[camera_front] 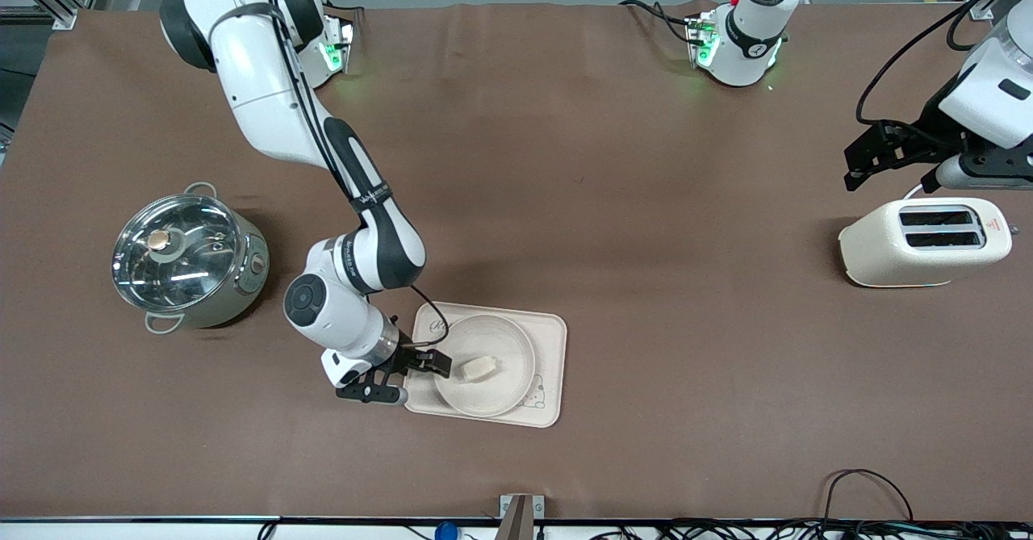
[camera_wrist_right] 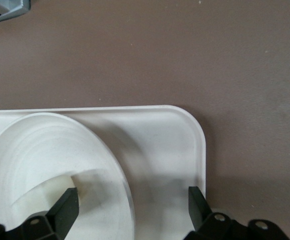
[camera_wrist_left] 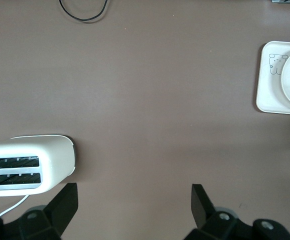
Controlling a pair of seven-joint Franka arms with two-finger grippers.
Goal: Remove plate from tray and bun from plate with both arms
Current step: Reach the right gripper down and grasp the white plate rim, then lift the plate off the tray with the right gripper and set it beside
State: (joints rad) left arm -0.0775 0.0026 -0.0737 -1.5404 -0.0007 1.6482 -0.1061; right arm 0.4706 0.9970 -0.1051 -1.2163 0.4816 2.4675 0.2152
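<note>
The brown counter (camera_front: 613,201) is carrying everything, with a steel pot (camera_front: 190,259) under a glass lid sitting toward the right arm's end and a cream toaster (camera_front: 924,241) sitting toward the left arm's end. The right arm (camera_front: 323,161) is reaching down from its base to the tray (camera_front: 550,346), which is lying nearer the front camera than the pot, its long axis running between the two ends of the counter and its rabbit drawing at the corner nearest the camera on the left arm's side. The plate (camera_front: 504,342) is resting inside the tray, filling most of its width. The left arm (camera_front: 984,96) is waiting at its end of the counter, and the left hand (camera_wrist_left: 135,200) is hanging released over bare counter just beside the toaster. The right hand (camera_wrist_right: 132,197) is sitting spread at the plate's rim on the right arm's side, one finger inside the plate and the other over the tray floor, with the rim between them. The bun (camera_front: 478,369) is lying in the plate, its long axis slanting slightly, one end pointing toward the right hand
</note>
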